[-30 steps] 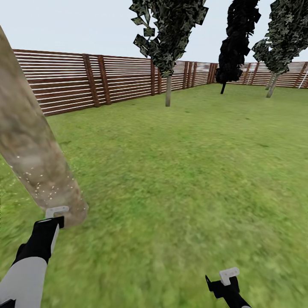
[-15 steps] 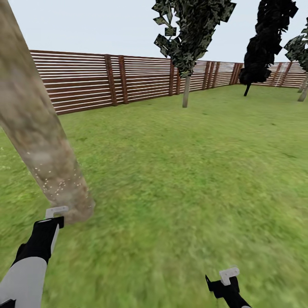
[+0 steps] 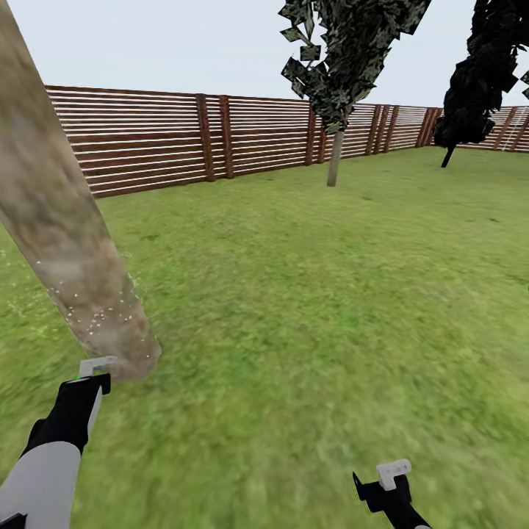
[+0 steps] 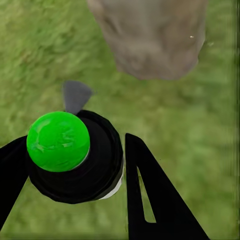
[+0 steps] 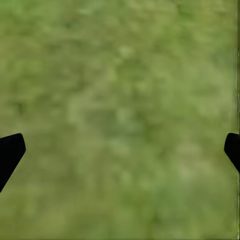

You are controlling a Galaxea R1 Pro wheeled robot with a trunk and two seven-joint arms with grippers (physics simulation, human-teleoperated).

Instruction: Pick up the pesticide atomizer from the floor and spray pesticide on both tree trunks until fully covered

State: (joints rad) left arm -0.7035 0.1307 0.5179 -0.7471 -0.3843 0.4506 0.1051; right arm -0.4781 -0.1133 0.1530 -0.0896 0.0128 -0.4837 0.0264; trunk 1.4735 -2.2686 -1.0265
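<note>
Over the last second the head view has swung left, sliding the tree trunk (image 3: 70, 242) with its white pesticide (image 3: 95, 319) specks rightward, while the left gripper (image 4: 75, 165), clamped on the green-tipped pesticide atomizer (image 4: 70, 155), aims at its base and the right gripper (image 3: 389, 477) hangs spread, so spraying likely continues.

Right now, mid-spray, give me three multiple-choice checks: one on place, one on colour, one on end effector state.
1. The speckled tree trunk stands:
A. ahead of the left end effector
B. ahead of the right end effector
C. at the fence

2. The tip of the atomizer in the left wrist view is:
A. red
B. green
C. white

3. The right end effector is:
A. shut on the atomizer
B. shut on a branch
C. open

Answers: 1 A, trunk base rises just beyond it; 2 B, a bright green ball; 3 C, fingers far apart over bare grass.
</note>
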